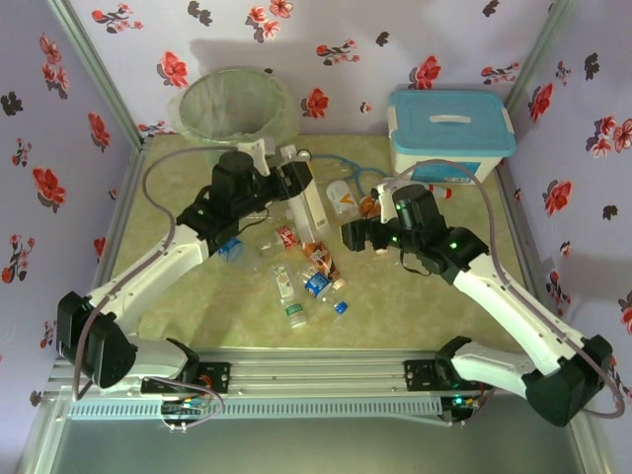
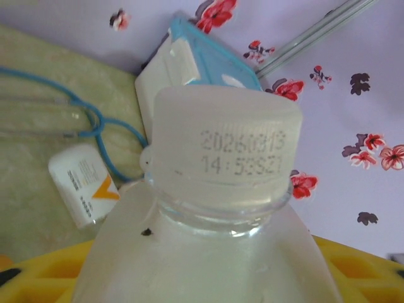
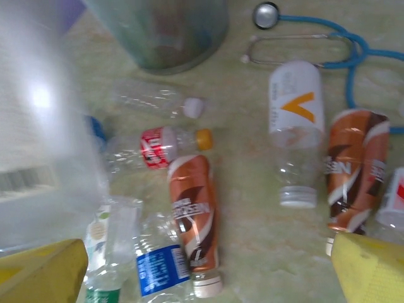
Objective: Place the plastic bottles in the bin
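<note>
When viewed from the top camera, the left claw is clamped on a clear bottle, just right of the bin in the far left corner and not over it. The right claw hangs with jaws wide apart beside the loose bottles heaped at mid-table. A lidded box fills the far right corner; a stethoscope lies between bin and box.

Left wrist camera: yellow fingers flank the clear bottle below its white cap.

Right wrist camera: both fingertips stand well apart over a brown bottle, gripping nothing; the bin's base lies beyond the heap.
</note>
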You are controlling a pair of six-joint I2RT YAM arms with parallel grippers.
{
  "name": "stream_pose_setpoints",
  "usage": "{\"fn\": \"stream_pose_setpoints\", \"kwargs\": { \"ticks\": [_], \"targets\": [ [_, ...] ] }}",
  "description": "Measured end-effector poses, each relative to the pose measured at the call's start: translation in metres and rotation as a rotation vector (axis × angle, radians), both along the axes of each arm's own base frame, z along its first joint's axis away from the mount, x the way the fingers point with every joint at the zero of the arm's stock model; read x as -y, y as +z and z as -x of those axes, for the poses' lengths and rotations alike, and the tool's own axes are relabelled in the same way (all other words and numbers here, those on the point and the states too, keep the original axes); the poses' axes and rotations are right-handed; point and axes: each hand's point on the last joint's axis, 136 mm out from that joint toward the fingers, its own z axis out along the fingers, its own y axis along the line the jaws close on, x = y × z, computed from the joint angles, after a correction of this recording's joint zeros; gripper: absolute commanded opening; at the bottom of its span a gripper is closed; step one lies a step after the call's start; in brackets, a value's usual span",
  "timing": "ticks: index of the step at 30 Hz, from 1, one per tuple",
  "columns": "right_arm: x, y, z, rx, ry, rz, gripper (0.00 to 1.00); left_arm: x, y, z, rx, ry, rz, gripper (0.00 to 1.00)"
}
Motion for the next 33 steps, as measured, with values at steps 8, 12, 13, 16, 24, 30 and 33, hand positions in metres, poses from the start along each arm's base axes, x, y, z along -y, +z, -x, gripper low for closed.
{"fn": "stream_pose_setpoints", "kwargs": {
  "ticks": [8, 12, 13, 16, 24, 30, 33],
  "targets": [
    [0.009, -0.051, 0.003, -0.126, -0.067, 0.053, 0.99, -0.038, 0.102, -0.012, 0.272, 0.087, -0.134, 0.33],
    [0.01, -0.051, 0.002, -0.133, -0.087, 0.047, 0.99, -0.075, 0.13, -0.032, 0.371, 0.194, -0.184, 0.13],
    [0.01, -0.051, 0.002, -0.133, -0.092, 0.046, 0.99, -0.085, 0.133, -0.04, 0.386, 0.226, -0.192, 0.08],
    [0.012, -0.054, 0.002, -0.143, -0.106, 0.04, 0.99, -0.114, 0.135, -0.068, 0.41, 0.325, -0.204, 0.0],
    [0.02, -0.067, 0.012, -0.17, -0.124, 0.055, 0.99, -0.175, 0.127, -0.139, 0.475, 0.537, -0.186, 0.0],
    [0.028, -0.06, 0.017, -0.143, -0.138, 0.05, 0.99, -0.175, 0.118, -0.182, 0.475, 0.561, -0.201, 0.0],
    [0.032, -0.063, 0.021, -0.148, -0.142, 0.059, 0.99, -0.17, 0.104, -0.208, 0.436, 0.552, -0.233, 0.0]
  ]
}}
